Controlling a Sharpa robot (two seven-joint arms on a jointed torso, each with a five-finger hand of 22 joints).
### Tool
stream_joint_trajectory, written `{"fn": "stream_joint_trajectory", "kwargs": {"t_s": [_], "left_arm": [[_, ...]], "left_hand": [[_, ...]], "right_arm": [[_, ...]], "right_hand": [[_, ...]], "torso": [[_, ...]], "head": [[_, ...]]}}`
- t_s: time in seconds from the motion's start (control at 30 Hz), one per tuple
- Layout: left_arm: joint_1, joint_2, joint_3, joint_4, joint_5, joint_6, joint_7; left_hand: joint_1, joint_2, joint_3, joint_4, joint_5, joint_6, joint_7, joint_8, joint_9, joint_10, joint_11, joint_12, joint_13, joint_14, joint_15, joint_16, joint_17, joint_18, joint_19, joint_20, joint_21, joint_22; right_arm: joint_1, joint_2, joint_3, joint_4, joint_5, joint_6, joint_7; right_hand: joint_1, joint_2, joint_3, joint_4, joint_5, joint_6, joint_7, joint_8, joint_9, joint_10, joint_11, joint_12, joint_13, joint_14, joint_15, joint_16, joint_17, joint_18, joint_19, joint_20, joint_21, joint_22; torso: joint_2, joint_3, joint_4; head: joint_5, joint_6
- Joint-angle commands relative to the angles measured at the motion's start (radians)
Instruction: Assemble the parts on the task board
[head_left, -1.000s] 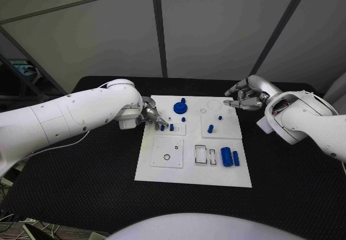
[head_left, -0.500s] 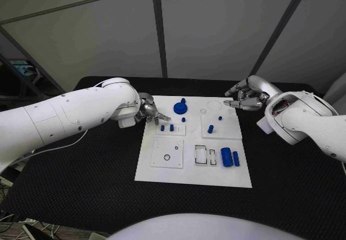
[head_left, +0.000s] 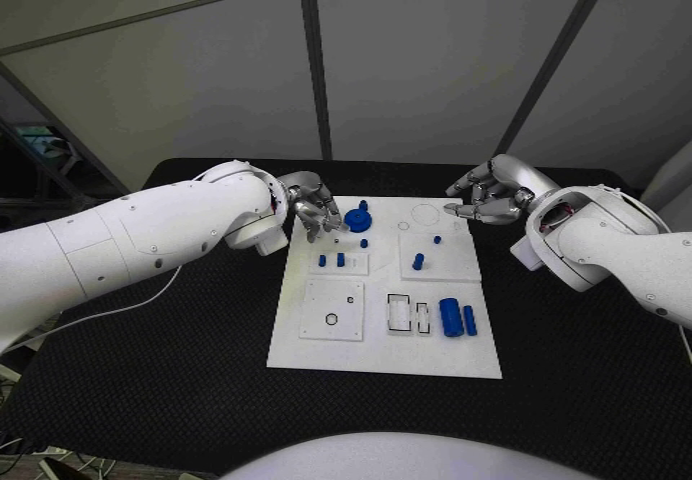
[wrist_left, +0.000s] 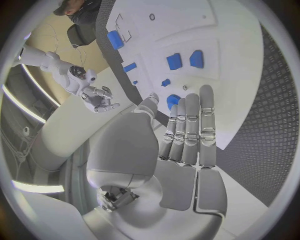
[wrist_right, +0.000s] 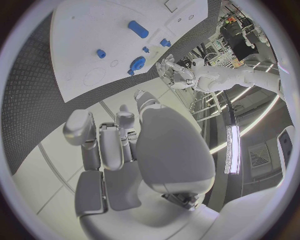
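- Presently, the left hand (head_left: 312, 205) is being held above the far left part of the task board (head_left: 387, 345), just beside the round blue part (head_left: 356, 217); its fingers (wrist_left: 190, 131) are being kept straight and side by side, with nothing held between them.
- Judged from this, the round blue part is being lined up as the piece to take, and the approach is best made from above, so that the two small blue pegs (head_left: 330, 261) standing nearer on the board are not being knocked.
- A grasp around the part's body, thumb opposing the fingers, is being called for; the fingers are needing to be spread first.
- The right hand (head_left: 485, 197) is being held at the board's far right corner, its fingers loosely curled on nothing, well apart from the left hand; it is best being kept there, out of the way.
- The blue cylinder (head_left: 450, 316) and the narrow blue bar (head_left: 469, 320) are lying near the board's right edge, waiting untouched.
- Contact is being advised as gentle, since the board is lying loose on the black table (head_left: 159, 370), as far as can be told.
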Motion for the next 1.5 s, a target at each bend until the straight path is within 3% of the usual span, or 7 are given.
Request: {"fn": "stream_joint_trajectory", "kwargs": {"t_s": [0.03, 0.1, 0.23, 0.37, 0.57, 0.83, 1.5], "left_arm": [[-0.005, 0.012, -0.001, 0.003, -0.170, -0.159, 0.234], [-0.010, 0.026, -0.005, -0.003, -0.231, -0.196, 0.282], [-0.014, 0.059, -0.026, -0.027, -0.342, -0.230, 0.330], [-0.016, 0.091, -0.044, -0.053, -0.429, -0.215, 0.337], [-0.018, 0.119, -0.056, -0.085, -0.507, -0.183, 0.332], [-0.021, 0.141, -0.061, -0.116, -0.568, -0.121, 0.324], [-0.035, 0.168, -0.061, -0.154, -0.586, -0.076, 0.315]], "left_hand": [[0.048, -0.010, 0.036, -0.027, 0.003, 0.022, 0.002, -0.019, -0.027, -0.001, 0.005, -0.034, -0.044, -0.010, 0.000, -0.021, -0.034, -0.011, -0.001, 0.006, -0.021, -0.015], [0.072, -0.031, 0.090, -0.042, 0.003, 0.042, -0.003, -0.050, -0.065, 0.020, 0.007, -0.073, -0.099, -0.003, -0.002, -0.030, -0.070, -0.014, 0.007, 0.007, -0.030, -0.020], [0.082, -0.065, 0.145, -0.065, -0.001, 0.054, -0.003, -0.090, -0.107, 0.010, 0.009, -0.121, -0.161, 0.002, -0.001, -0.032, -0.106, -0.013, 0.010, 0.004, -0.029, -0.015], [0.072, -0.085, 0.166, -0.076, -0.012, 0.072, -0.011, -0.112, -0.132, 0.003, 0.014, -0.147, -0.201, 0.024, 0.002, -0.007, -0.119, -0.012, 0.026, 0.005, -0.015, -0.004], [0.053, -0.100, 0.185, -0.091, -0.015, 0.110, -0.021, -0.135, -0.162, 0.020, 0.005, -0.158, -0.244, 0.073, -0.006, 0.078, -0.113, -0.010, 0.071, -0.003, 0.029, 0.029], [0.019, -0.112, 0.197, -0.098, -0.014, 0.152, -0.023, -0.156, -0.186, 0.055, -0.002, -0.161, -0.281, 0.114, -0.011, 0.196, -0.074, -0.010, 0.102, -0.008, 0.082, 0.078], [0.026, -0.095, 0.254, -0.116, -0.013, 0.193, -0.018, -0.177, -0.191, 0.085, -0.004, -0.188, -0.311, 0.142, -0.014, 0.281, -0.019, -0.010, 0.100, -0.010, 0.118, 0.120]], "right_arm": [[0.001, 0.000, 0.001, 0.003, 0.002, 0.001, 0.010], [0.001, 0.000, 0.001, 0.003, 0.002, 0.002, 0.010], [0.001, 0.002, 0.001, 0.003, 0.003, 0.002, 0.011], [0.001, 0.004, 0.001, 0.005, 0.003, 0.002, 0.012], [0.001, 0.006, 0.001, 0.004, 0.003, 0.002, 0.013], [0.001, 0.010, 0.001, 0.003, 0.001, 0.002, 0.014], [0.001, 0.011, 0.001, 0.006, -0.001, 0.005, 0.013]], "right_hand": [[-0.003, 0.004, 0.003, 0.001, -0.001, -0.001, -0.001, 0.006, -0.002, -0.007, 0.002, -0.003, -0.004, 0.034, -0.007, -0.003, -0.001, 0.014, -0.006, -0.001, -0.005, -0.002], [-0.002, 0.004, 0.004, 0.000, -0.001, -0.001, -0.002, 0.006, -0.002, -0.012, 0.002, -0.009, -0.010, 0.034, -0.007, -0.004, -0.002, 0.014, -0.006, -0.001, -0.006, -0.003], [-0.001, 0.004, 0.006, -0.001, 0.000, -0.002, -0.002, 0.007, -0.002, -0.028, 0.001, -0.028, -0.033, 0.033, -0.007, -0.006, -0.003, 0.015, -0.008, -0.001, -0.009, -0.007], [0.001, 0.004, 0.009, -0.001, 0.000, -0.002, -0.002, 0.007, -0.002, -0.045, 0.001, -0.051, -0.060, 0.033, -0.007, -0.007, -0.004, 0.015, -0.008, -0.001, -0.012, -0.010], [0.003, 0.001, 0.018, -0.001, 0.001, -0.004, -0.002, 0.008, -0.002, -0.088, 0.001, -0.120, -0.141, 0.031, -0.008, -0.017, -0.014, 0.018, -0.014, -0.002, -0.026, -0.027], [0.004, 0.000, 0.024, 0.000, 0.003, -0.005, -0.002, 0.009, -0.002, -0.105, 0.000, -0.156, -0.183, 0.029, -0.008, -0.025, -0.023, 0.020, -0.018, -0.002, -0.036, -0.039], [0.005, -0.001, 0.027, -0.001, 0.005, -0.006, -0.002, 0.009, -0.002, -0.105, 0.000, -0.162, -0.191, 0.029, -0.009, -0.028, -0.024, 0.021, -0.019, -0.002, -0.038, -0.042]], "torso": [[0.001, 0.0005, -0.0031], [0.000, 0.0001, -0.0014], [0.000, 0.0001, -0.0017], [0.003, 0.0002, -0.0031], [0.003, -0.0008, -0.0034], [0.003, -0.0008, -0.0029], [0.003, -0.0001, -0.0026]], "head": [[-0.004, 0.005], [-0.009, 0.006], [-0.014, 0.010], [-0.016, 0.013], [-0.019, 0.014], [-0.019, 0.011], [-0.024, 0.008]]}}
